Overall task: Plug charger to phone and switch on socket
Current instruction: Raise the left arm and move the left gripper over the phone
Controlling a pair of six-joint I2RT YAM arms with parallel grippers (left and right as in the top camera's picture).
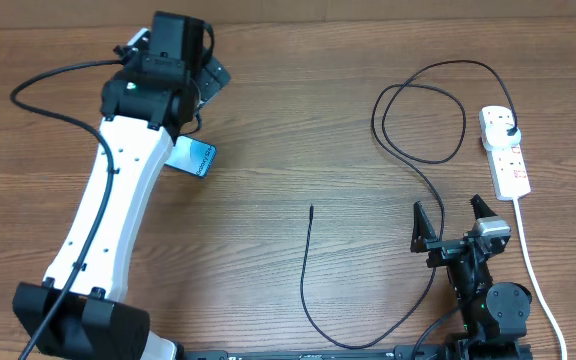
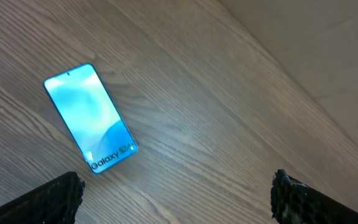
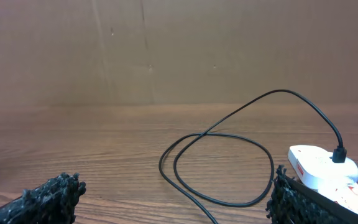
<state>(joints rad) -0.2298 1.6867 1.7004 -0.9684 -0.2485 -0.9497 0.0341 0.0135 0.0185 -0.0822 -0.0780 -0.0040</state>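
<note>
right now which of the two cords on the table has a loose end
The black charger: its tip lies free on the table; the white cord runs from the socket out of view.

Even, bright light; soft shadows, sharp focus.

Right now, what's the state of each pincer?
Left pincer: open, holding nothing; the slim blue-screened smartphone lies apart from it.
Right pincer: open, holding nothing.

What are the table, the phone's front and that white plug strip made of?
The table looks like wood or wood-look laminate, matte, with visible grain. The phone has a smooth, glossy, glass-like front, lit blue. The socket strip is probably hard white plastic, with smooth moulded edges.
</note>
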